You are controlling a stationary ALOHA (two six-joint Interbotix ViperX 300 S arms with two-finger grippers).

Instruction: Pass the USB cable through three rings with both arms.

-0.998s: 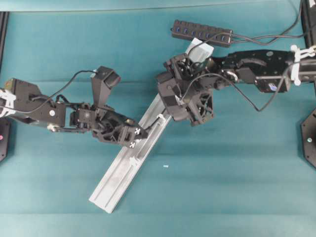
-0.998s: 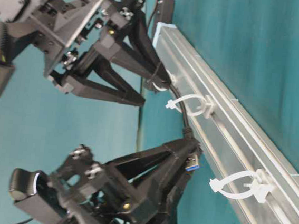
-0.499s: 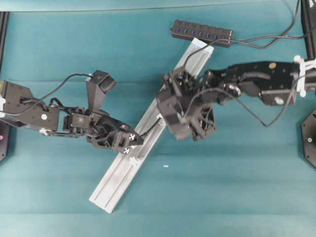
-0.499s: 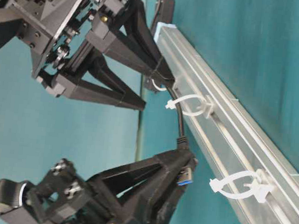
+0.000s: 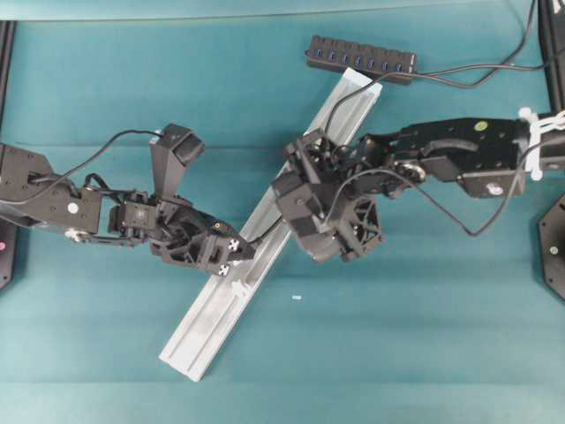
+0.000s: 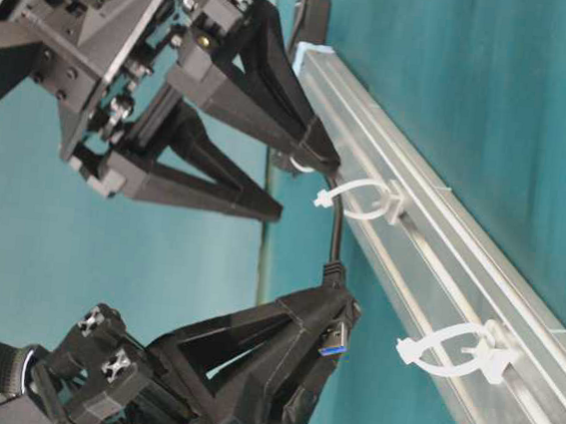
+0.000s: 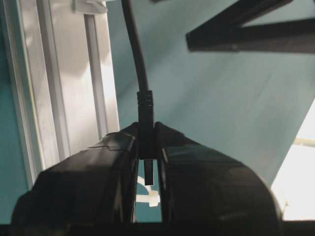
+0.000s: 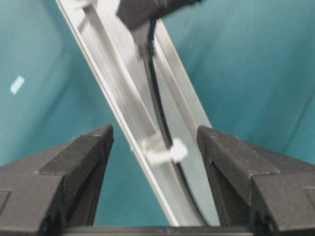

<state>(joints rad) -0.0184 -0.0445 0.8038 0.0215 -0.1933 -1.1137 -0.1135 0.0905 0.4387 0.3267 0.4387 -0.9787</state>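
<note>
Since a second ago we see the left gripper (image 6: 337,323) drawn back along the rail (image 5: 231,291), away from the middle ring, so the USB cable (image 6: 335,239) now runs out straighter behind it, while the right arm has swung a little toward the bottom of the overhead view.

On the left of that view the left gripper (image 5: 235,256), marked with white crosses, is held in the air by the rail's edge; its fingers (image 7: 118,162) are clamped on the cable's plug, whose blue-tongued metal tip (image 6: 335,337) pokes out beside them. The long silver rail slants across the teal table (image 5: 424,336), a tiny white scrap (image 5: 297,298) lying on the cloth just to its right. Over the rail's upper half the right gripper (image 6: 296,183) hangs with its fingers (image 8: 74,162) spread wide, holding nothing; its bulk hides that stretch of rail and ring from above. At the far end sits the black hub bar (image 5: 362,59) with blue sockets.

From table level the cable passes through the middle ring (image 6: 363,198); the next ring (image 6: 450,353) stands free beyond the plug. The third ring we cannot make out clearly behind the right fingers. The cable is thin, dark and glossy, with a ribbed collar (image 7: 145,98) above the plug.
</note>
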